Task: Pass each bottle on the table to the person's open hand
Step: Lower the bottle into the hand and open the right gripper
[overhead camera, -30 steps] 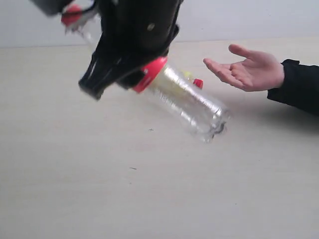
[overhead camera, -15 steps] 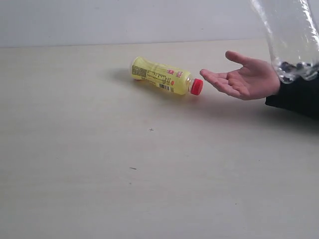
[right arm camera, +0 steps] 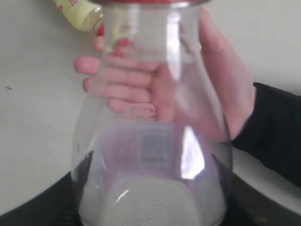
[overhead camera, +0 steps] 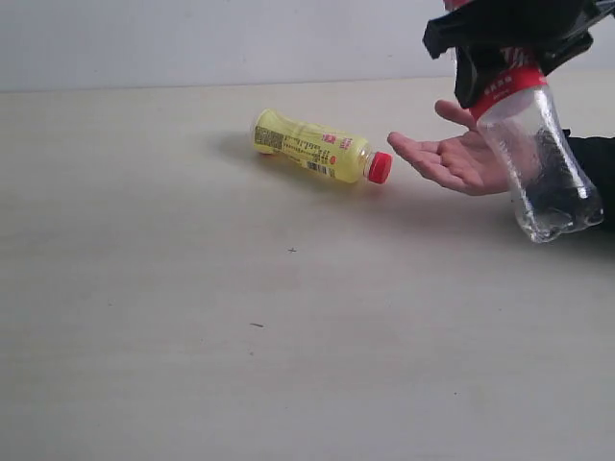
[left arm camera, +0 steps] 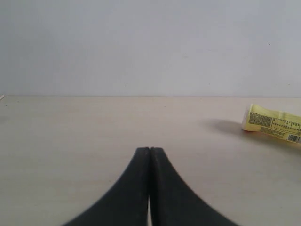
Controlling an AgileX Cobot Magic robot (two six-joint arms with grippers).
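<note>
My right gripper [overhead camera: 509, 43] is shut on the red-labelled neck of the clear bottle [overhead camera: 540, 168], which hangs base down and tilted just above and in front of the person's open hand [overhead camera: 450, 158]. Through the bottle [right arm camera: 155, 141] the right wrist view shows the palm [right arm camera: 225, 94] beneath it. The yellow bottle with the red cap [overhead camera: 317, 146] lies on its side on the table [overhead camera: 192, 317], its cap towards the hand. My left gripper [left arm camera: 149, 150] is shut and holds nothing; the yellow bottle [left arm camera: 273, 126] lies off to its side.
The person's black sleeve [overhead camera: 591, 158] rests on the table at the right edge. A pale wall [overhead camera: 192, 38] runs behind the table's far edge. A few tiny dark specks [overhead camera: 291, 251] mark the tabletop.
My right gripper has carried the clear bottle from the left-middle of the exterior view across to the right, then lowered it over the open hand. The yellow bottle has stayed put.
</note>
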